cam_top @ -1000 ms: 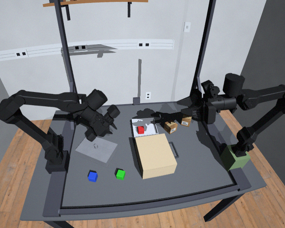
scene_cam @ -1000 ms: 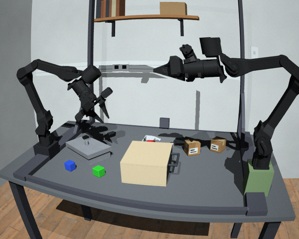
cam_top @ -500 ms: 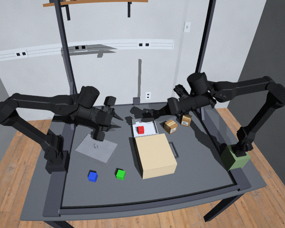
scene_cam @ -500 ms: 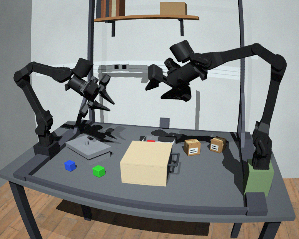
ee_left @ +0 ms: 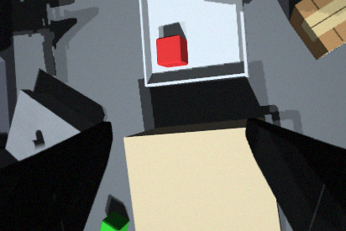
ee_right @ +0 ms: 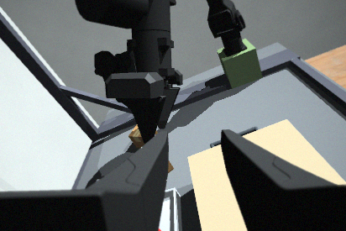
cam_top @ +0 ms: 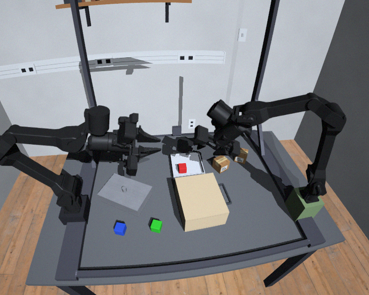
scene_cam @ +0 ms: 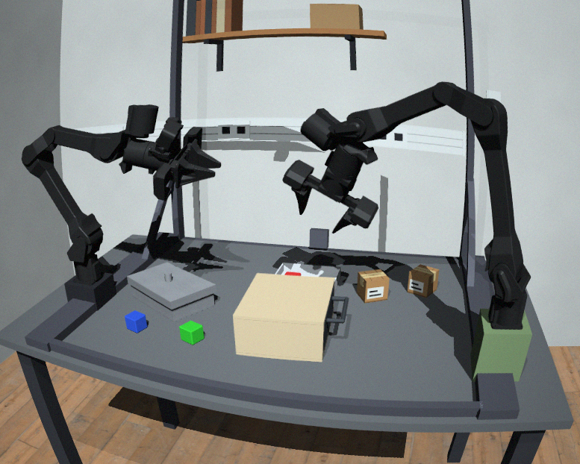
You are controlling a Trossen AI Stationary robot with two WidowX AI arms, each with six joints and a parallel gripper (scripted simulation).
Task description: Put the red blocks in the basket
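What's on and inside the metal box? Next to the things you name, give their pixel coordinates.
On the metal box (cam_top: 138, 213) (scene_cam: 192, 309): its lid (cam_top: 135, 193) (scene_cam: 172, 290) (ee_left: 31, 118), knob (cam_top: 124, 189) (scene_cam: 168, 277) (ee_left: 39, 139) up. Inside: can't tell, the lid covers the contents.

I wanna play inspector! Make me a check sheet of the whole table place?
Surface: gray table, no spills seen.
Red block: one seen, inside the white basket.
Cabinet: drawer looks shut; front partly hidden.
Lid: on the metal box, looks crooked.
Clutter: blue block, green block, two cardboard boxes.
Left gripper: wide open, holding nothing.
Right gripper: partly open, holding nothing.
Cables: nothing seen.
Surroundings: wall shelf, wooden floor.
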